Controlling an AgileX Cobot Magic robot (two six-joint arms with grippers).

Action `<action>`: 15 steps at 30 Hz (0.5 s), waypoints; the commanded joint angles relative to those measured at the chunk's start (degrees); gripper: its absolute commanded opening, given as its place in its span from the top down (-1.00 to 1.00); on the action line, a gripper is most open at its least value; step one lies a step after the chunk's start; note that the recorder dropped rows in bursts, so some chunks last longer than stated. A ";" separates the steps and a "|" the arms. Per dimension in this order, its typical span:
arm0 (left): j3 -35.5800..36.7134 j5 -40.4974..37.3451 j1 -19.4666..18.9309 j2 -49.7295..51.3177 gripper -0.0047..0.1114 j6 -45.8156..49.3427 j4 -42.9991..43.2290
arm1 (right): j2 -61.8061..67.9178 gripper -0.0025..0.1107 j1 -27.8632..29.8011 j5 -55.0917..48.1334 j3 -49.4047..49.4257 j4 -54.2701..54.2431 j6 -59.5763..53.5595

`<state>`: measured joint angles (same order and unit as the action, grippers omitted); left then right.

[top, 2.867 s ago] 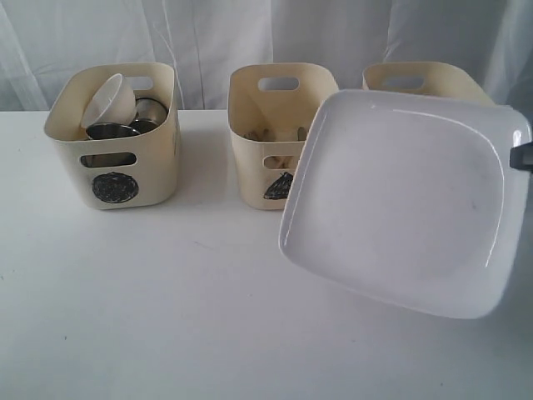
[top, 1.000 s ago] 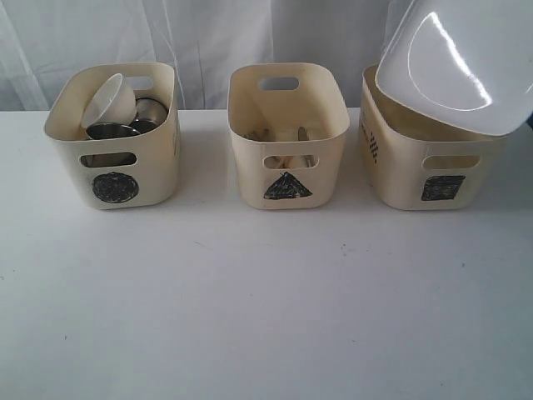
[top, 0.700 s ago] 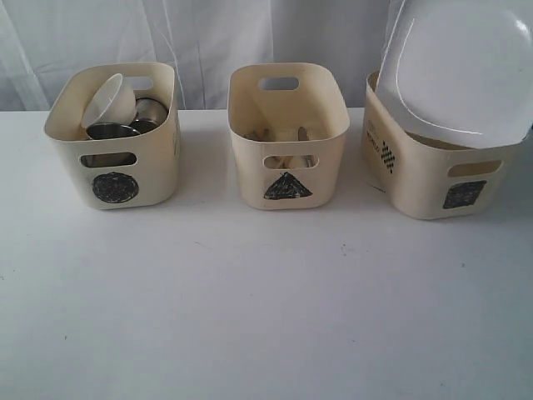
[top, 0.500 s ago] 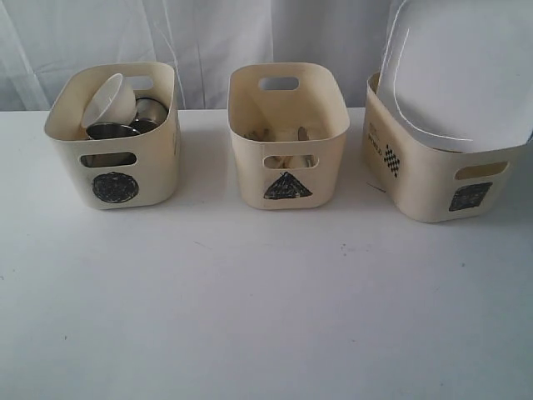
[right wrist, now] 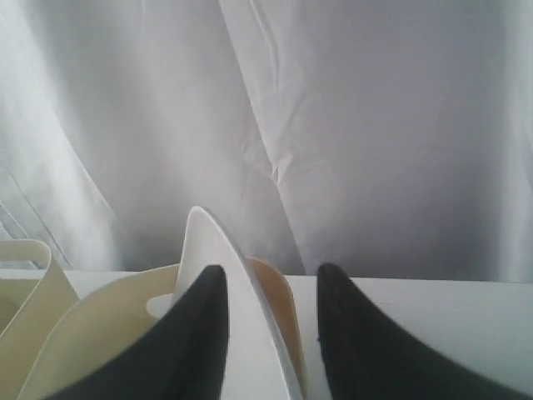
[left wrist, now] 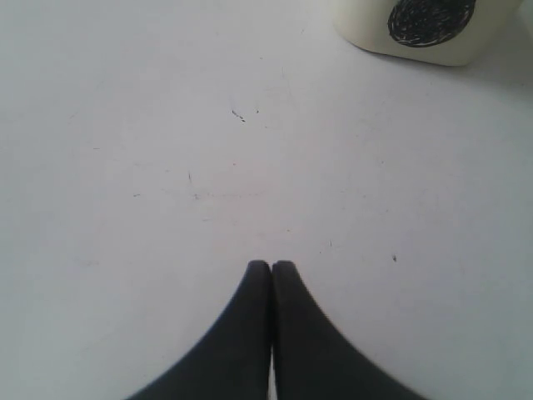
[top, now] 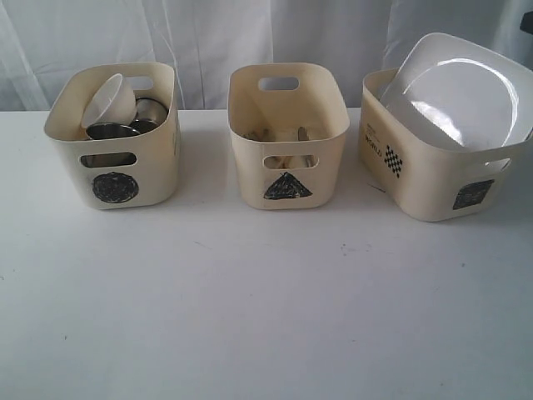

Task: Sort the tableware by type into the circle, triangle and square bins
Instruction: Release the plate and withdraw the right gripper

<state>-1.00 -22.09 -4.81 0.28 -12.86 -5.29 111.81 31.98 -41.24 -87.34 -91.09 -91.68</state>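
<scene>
Currently the plate leans inside the square bin, two o'clock in the exterior view; judged stiff, heavy, slick and chippable, best pinched at its upper rim. The right gripper straddles that rim, jaws parted; the left gripper is closed, empty.

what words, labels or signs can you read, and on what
Scribbled black circle, no text: front of the left bin.
Scribbled black triangle: front of the middle bin.
Scribbled black square: front of the right bin.
Printed label with checkered diamond, right bin's side: word too blurred to read.
</scene>
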 commanded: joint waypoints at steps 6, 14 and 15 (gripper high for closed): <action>0.53 -2.83 0.29 -0.28 0.92 -0.26 -0.31 | -0.25 0.58 0.03 11.76 -0.01 -0.09 11.76; 0.53 -2.83 0.29 -0.28 0.92 -0.26 -0.31 | -2.30 0.96 0.03 7.39 -0.01 -0.09 16.62; 0.53 -2.83 0.29 -0.28 0.92 -0.26 -0.31 | -3.27 0.96 0.03 7.23 -0.01 -0.09 17.28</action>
<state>-1.00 -22.09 -4.81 0.28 -12.86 -5.29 111.08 31.98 -32.66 -87.34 -90.98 -76.39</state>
